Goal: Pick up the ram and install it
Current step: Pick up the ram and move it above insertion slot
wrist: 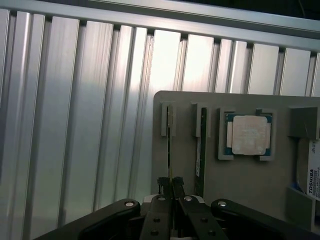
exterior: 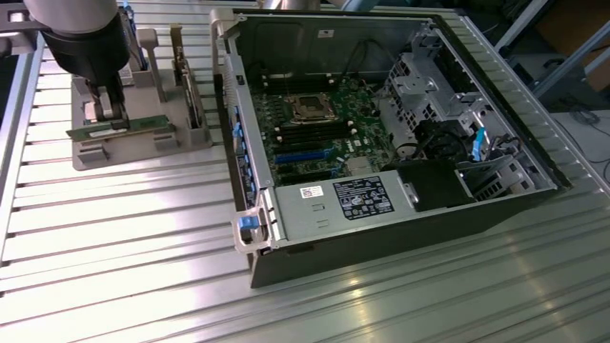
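Note:
The ram (exterior: pixel 143 127) is a thin green stick held on edge just above the grey holder (exterior: pixel 143 146) at the exterior view's left. My gripper (exterior: pixel 116 120) reaches down over the stick's middle. In the wrist view the ram (wrist: pixel 170 145) shows edge-on, and my gripper (wrist: pixel 171 186) is shut on it, with both black fingers pressed against its sides. The stick is lifted clear of the holder's end posts (wrist: pixel 165 120). A second stick like it (wrist: pixel 202 145) stands in the neighbouring slot.
An open computer case (exterior: pixel 315 232) lies at the exterior view's right, with its motherboard (exterior: pixel 324 128) exposed. The holder also carries a square silver processor (wrist: pixel 248 135), a labelled drive (wrist: pixel 313 172) and an upright card (exterior: pixel 191 86). Everything rests on a ribbed aluminium table (exterior: pixel 143 257).

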You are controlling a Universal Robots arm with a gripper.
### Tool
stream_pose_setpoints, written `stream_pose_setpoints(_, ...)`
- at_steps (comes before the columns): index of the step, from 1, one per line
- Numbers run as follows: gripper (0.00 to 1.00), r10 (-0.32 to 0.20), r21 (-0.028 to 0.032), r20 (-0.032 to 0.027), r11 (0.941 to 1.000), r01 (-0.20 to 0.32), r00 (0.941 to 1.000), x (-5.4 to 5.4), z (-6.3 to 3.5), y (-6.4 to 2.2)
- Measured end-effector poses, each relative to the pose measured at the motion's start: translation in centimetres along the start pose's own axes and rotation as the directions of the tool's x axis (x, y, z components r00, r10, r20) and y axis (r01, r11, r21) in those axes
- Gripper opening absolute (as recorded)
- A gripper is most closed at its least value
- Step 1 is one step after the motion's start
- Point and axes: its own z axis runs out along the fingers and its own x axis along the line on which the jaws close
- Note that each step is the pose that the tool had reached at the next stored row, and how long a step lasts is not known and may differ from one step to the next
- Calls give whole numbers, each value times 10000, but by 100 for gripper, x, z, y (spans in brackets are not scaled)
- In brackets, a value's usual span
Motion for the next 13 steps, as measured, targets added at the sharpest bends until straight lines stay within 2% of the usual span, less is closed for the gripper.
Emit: stream_pose_setpoints(13,12,0,0,0,10000,0,10000,-3,-127,6)
